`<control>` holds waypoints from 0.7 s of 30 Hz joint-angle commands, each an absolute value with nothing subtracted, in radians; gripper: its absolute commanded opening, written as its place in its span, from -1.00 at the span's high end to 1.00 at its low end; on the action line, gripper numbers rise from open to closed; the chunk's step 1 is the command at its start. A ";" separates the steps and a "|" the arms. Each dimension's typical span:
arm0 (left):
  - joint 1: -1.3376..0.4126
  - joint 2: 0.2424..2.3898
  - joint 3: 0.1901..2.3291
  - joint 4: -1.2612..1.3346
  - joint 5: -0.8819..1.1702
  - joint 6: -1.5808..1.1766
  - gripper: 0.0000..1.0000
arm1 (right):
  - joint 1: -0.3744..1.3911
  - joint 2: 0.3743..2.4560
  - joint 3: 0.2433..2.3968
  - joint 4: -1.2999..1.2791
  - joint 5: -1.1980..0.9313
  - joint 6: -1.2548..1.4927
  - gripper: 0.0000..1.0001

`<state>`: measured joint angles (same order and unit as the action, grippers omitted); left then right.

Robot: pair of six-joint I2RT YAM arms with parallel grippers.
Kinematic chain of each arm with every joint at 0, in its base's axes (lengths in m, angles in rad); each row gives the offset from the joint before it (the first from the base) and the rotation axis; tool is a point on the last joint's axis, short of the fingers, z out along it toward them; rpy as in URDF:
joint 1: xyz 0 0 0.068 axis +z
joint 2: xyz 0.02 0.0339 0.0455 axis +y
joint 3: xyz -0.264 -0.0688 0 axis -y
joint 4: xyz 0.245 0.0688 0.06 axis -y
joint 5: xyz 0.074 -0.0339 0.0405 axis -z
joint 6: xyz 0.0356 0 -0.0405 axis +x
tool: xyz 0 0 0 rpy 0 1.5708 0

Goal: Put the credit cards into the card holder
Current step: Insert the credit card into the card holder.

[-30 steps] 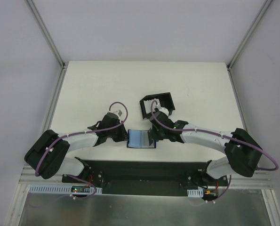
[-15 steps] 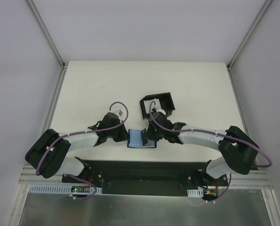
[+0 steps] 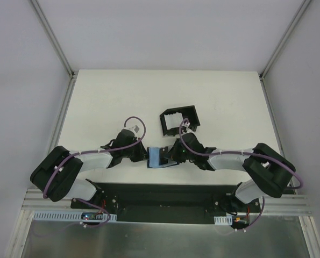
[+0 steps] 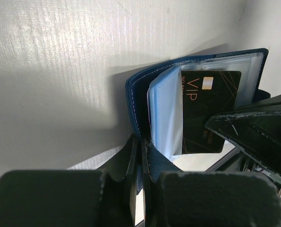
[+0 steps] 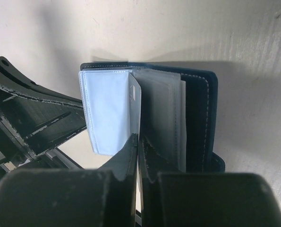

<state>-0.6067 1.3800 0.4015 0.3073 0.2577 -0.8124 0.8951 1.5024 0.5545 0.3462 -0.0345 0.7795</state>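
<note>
Step in hand, as I judge it: feeding one card into the holder, with the insertion partly done.

Left end effector point(image 4: 141, 144): fingers together, clamped on the holder's point(image 4: 136, 94) near cover edge and pinning it open. The holder sits at the near middle of the counter point(image 4: 60, 56), between the two arms. It has a dark navy cover with a leather-like grain and pale stitching along the rim, and it folds like a booklet. Inside is a fan of thin floppy plastic sleeves, one pale blue point(image 4: 166, 113) and the rest clear and glossy.

Card point(image 4: 211, 104): a flat, rigid black rectangle with gold "VIP" lettering, thin gold lines and a small pale chip patch. Its left edge is tucked behind the pale blue sleeve and the rest stands out to the right. I can't tell whether it is inside a pocket or just between the leaves.

Right end effector point(image 5: 136, 142): fingers pressed together on a thin edge, which looks to be the card, approaching from the holder's right side.

Next move, as a guess: push the card straight along the sleeve while the left grip holds the cover. The sleeves are limp and may buckle or flip, so a slow, flat, aligned push is needed, with release only once the card is seated.

Black tray point(image 3: 177, 112): hard plastic with raised walls, sitting beyond the holder and apart from it. White cards are visible in it.
</note>
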 commanded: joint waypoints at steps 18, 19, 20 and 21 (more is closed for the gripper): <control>-0.614 1.428 0.399 0.127 0.118 -0.761 1.00 | 0.902 1.503 0.515 0.279 -0.060 0.732 0.99; -0.614 1.425 0.403 0.118 0.114 -0.753 1.00 | 0.900 1.508 0.515 0.281 -0.064 0.733 0.99; -0.612 1.425 0.405 0.114 0.109 -0.752 1.00 | 0.899 1.514 0.520 0.282 -0.072 0.726 0.99; -0.612 1.425 0.408 0.110 0.106 -0.749 1.00 | 0.897 1.511 0.520 0.270 -0.069 0.726 0.99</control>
<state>-0.6094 1.3922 0.4175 0.2871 0.2226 -0.8181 0.8944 1.4879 0.5156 0.3923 -0.0441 0.7723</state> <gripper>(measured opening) 0.009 0.009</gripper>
